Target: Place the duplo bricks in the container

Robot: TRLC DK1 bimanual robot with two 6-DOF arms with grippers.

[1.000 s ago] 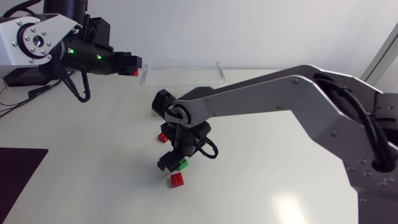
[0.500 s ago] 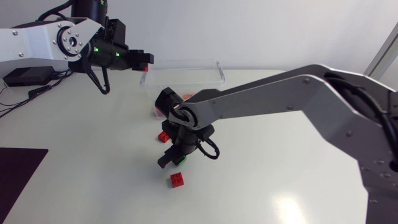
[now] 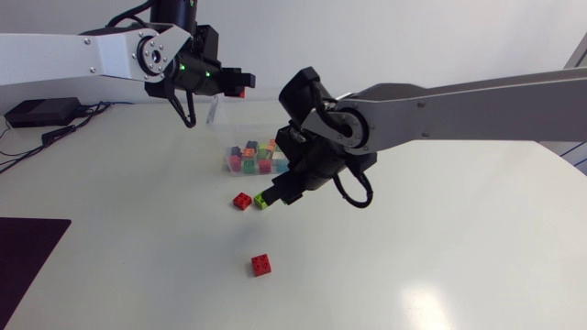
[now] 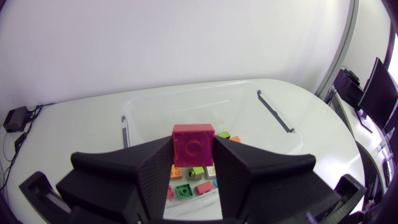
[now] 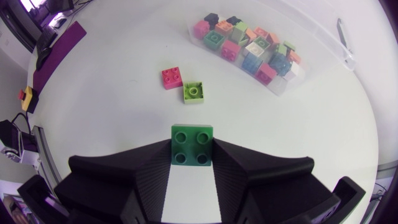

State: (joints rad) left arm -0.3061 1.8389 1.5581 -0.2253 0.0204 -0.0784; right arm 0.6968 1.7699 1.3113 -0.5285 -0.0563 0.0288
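Note:
My left gripper [image 3: 240,90] is shut on a red brick [image 4: 193,144] and hangs above the far side of the clear container [image 4: 273,115]. Several coloured bricks [image 3: 255,156] lie in the container's near end. My right gripper [image 3: 277,194] is shut on a green brick [image 5: 192,145], raised above the table just in front of the container [image 5: 345,37]. Ahead of it on the table, a pink-red brick [image 5: 171,78] and a lime brick [image 5: 194,92] lie side by side. Another red brick [image 3: 261,265] lies nearer the front.
A dark mat [image 3: 27,257] covers the table's front left corner. A black box with cables [image 3: 37,112] sits at the back left. The right half of the table top [image 3: 440,247] is bare white.
My right gripper closed on the green brick and lifted it back toward the container. My left arm swung right with the red brick, from beside the container to above it.

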